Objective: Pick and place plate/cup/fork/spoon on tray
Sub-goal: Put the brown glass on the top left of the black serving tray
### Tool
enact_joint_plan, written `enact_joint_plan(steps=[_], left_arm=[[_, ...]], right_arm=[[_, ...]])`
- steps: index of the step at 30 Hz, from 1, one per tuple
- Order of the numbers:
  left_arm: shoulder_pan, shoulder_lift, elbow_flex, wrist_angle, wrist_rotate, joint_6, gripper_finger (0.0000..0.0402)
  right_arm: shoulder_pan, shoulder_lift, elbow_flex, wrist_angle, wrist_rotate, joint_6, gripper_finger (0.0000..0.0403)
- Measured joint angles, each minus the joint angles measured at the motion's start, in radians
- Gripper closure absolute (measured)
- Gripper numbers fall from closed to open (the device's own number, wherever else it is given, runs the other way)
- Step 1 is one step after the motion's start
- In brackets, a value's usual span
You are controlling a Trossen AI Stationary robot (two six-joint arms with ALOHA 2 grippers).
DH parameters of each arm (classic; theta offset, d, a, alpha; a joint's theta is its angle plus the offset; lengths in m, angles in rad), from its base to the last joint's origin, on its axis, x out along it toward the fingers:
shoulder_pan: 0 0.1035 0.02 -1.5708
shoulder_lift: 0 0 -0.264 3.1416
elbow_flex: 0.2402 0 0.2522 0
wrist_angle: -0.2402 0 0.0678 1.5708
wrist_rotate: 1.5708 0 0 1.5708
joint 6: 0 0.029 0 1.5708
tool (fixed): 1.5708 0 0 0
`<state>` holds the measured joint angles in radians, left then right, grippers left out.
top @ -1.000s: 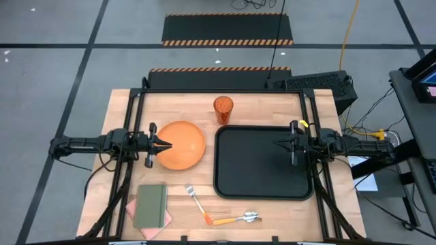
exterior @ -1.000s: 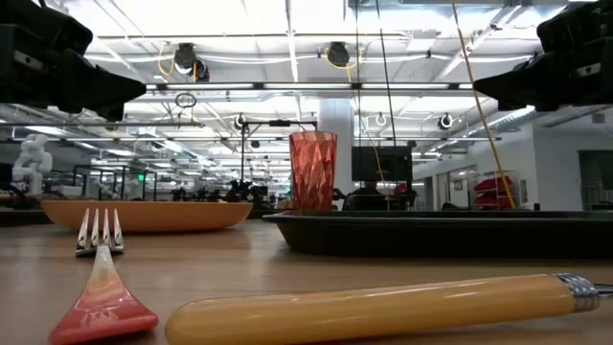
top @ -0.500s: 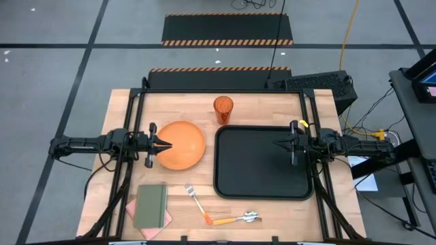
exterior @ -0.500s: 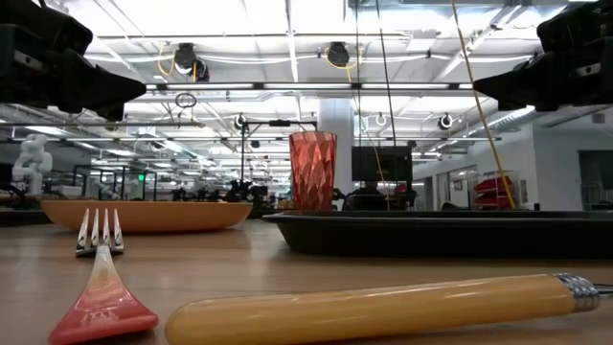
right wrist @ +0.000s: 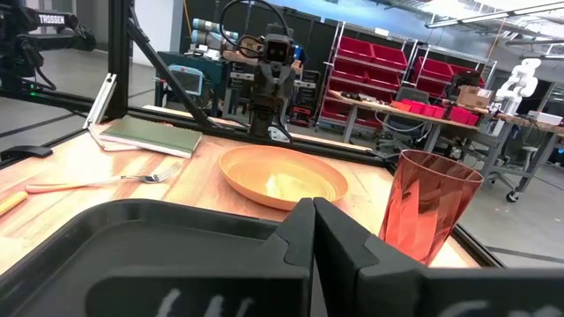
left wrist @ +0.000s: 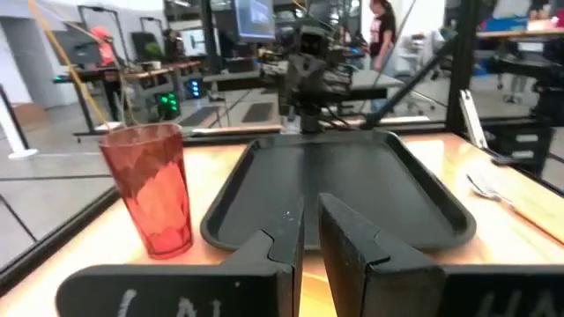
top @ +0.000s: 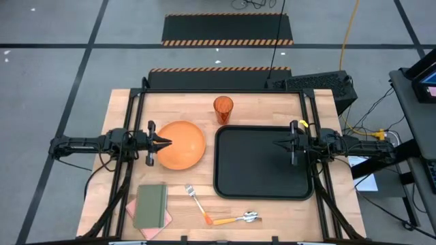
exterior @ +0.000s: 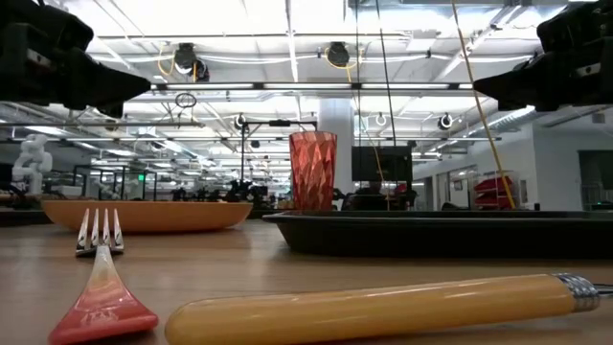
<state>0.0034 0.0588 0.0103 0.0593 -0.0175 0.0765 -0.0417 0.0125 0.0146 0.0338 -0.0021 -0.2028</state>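
The orange plate (top: pixel 182 145) lies flat left of centre, with the black tray (top: pixel 263 162) to its right. The red cup (top: pixel 223 109) stands upright behind the tray's far left corner. Near the front edge lie the fork (top: pixel 197 201) and the spoon (top: pixel 236 219), their orange handle ends close together. My left gripper (top: pixel 165 143) hangs level above the plate's left part with only a thin slit between its fingers (left wrist: pixel 286 242) and nothing in it. My right gripper (top: pixel 277 143) hangs level above the tray's right part, shut and empty (right wrist: pixel 314 216).
A green notebook (top: pixel 150 205) lies on a pink cloth at the front left. Black frame rails (top: pixel 129 116) run along the table's left and right sides. Bare wood shows between the plate and the cutlery, and behind the plate.
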Motion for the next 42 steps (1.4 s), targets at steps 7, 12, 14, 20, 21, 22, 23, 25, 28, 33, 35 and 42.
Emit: enact_joint_plan(steps=[7,12,14,20,21,22,23,25,28,33,35,42], left_arm=[[0.0,0.0,0.0,0.065,-0.001,-0.02,0.036],[0.0,0.0,0.0,0.087,-0.001,-0.036,0.036],[0.0,0.0,0.0,0.094,-0.001,-0.033,0.036],[0.0,0.0,0.0,0.106,-0.001,-0.031,0.036],[0.0,0.0,0.0,0.12,-0.001,-0.029,0.036],[0.0,0.0,0.0,0.14,-0.002,-0.03,0.036],[0.0,0.0,0.0,0.164,-0.004,-0.03,0.036],[0.0,0.0,0.0,0.225,-0.006,-0.037,0.036],[0.0,0.0,0.007,0.3,-0.007,-0.009,0.036],[0.001,0.022,0.102,0.275,-0.011,0.029,0.036],[0.001,0.055,0.164,0.232,-0.011,0.035,0.0362],[0.001,0.251,0.432,0.065,-0.064,0.085,0.0395]], right_arm=[[0.0,0.0,0.0,0.0,0.0,0.0,0.0403],[0.0,0.0,0.0,0.0,0.0,0.0,0.0403],[0.0,0.0,0.0,0.0,0.0,0.0,0.0403],[0.0,0.0,0.0,0.0,0.0,0.0,0.0403],[0.0,0.0,0.0,0.0,0.0,0.0,0.0403],[0.0,0.0,0.0,0.0,0.0,0.0,0.0403],[0.0,0.0,0.0,0.0,0.0,0.0,0.0403],[0.0,0.0,0.0,0.0,0.0,0.0,0.0403],[0.0,0.0,0.0,0.0,0.0,0.0,0.0403],[0.0,0.0,0.0,0.0,0.001,-0.001,0.0403],[0.0,0.0,0.0,0.0,0.001,0.006,0.0403],[0.0,0.0,0.0,0.002,0.001,0.007,0.0403]])
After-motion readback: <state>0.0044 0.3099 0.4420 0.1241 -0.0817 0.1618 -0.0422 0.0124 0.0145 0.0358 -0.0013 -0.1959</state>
